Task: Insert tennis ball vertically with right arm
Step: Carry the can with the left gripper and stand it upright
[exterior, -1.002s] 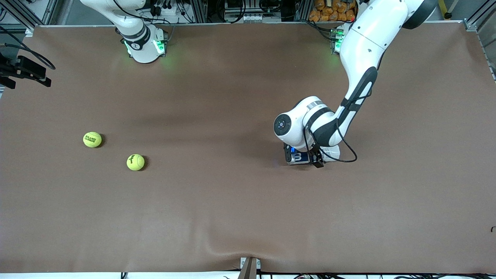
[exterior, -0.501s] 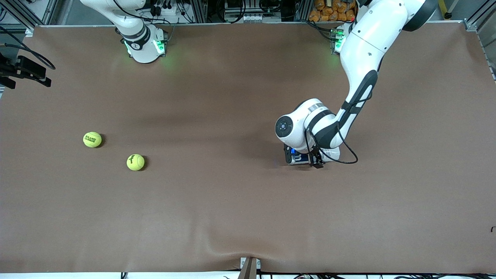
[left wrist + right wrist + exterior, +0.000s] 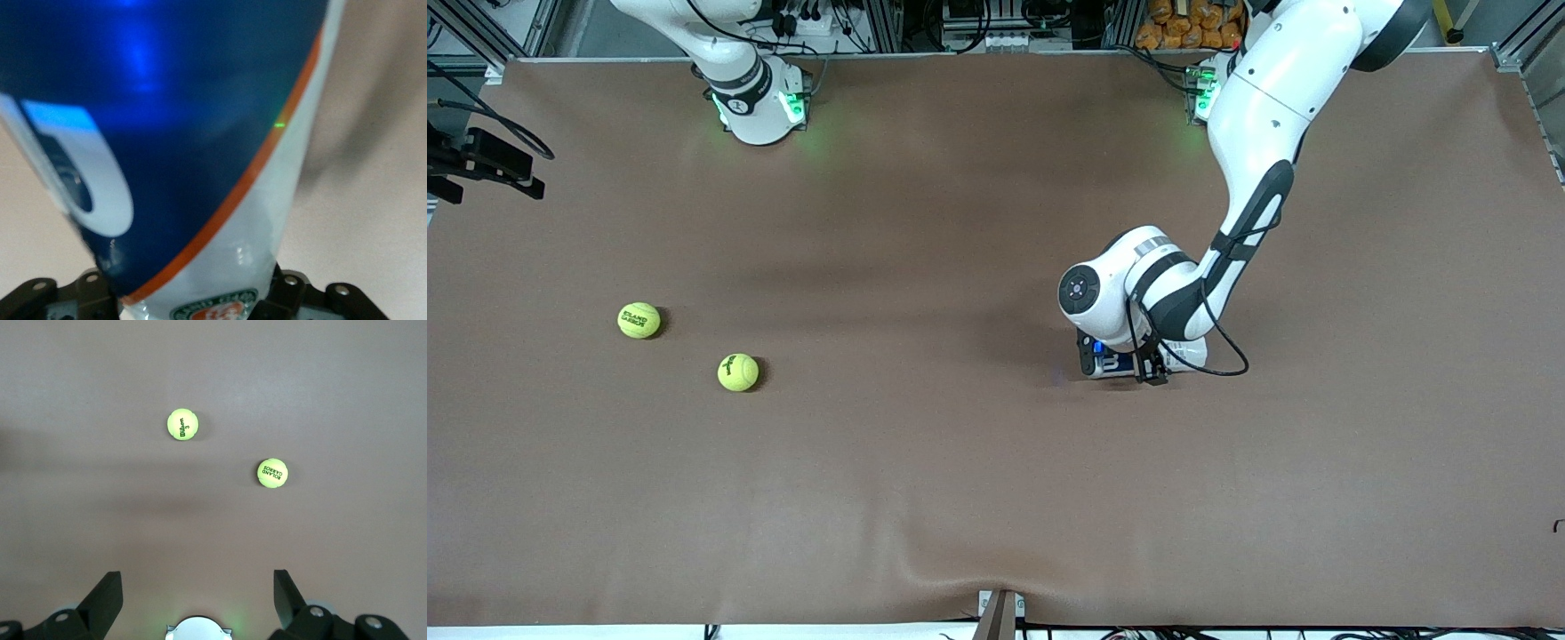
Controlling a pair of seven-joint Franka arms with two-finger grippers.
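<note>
Two yellow tennis balls lie on the brown table toward the right arm's end: a Roland Garros ball (image 3: 639,320) (image 3: 272,473) and a Wilson ball (image 3: 738,372) (image 3: 182,424), the Wilson one nearer the front camera. A blue and white ball can (image 3: 1113,363) (image 3: 200,133) with an orange stripe lies toward the left arm's end. My left gripper (image 3: 1129,363) (image 3: 193,293) reaches down onto it, jaws closing on its sides. My right gripper (image 3: 195,575) hangs open and empty high over the table and waits.
The right arm's base (image 3: 760,107) and the left arm's base (image 3: 1199,93) stand at the table's back edge. My black right gripper juts in at the right arm's end. The table cover bulges near the front edge (image 3: 960,569).
My left gripper is closing from wide open onto the ball can, and its wrist has settled slightly lower over it. The balls and the right arm have not moved.
</note>
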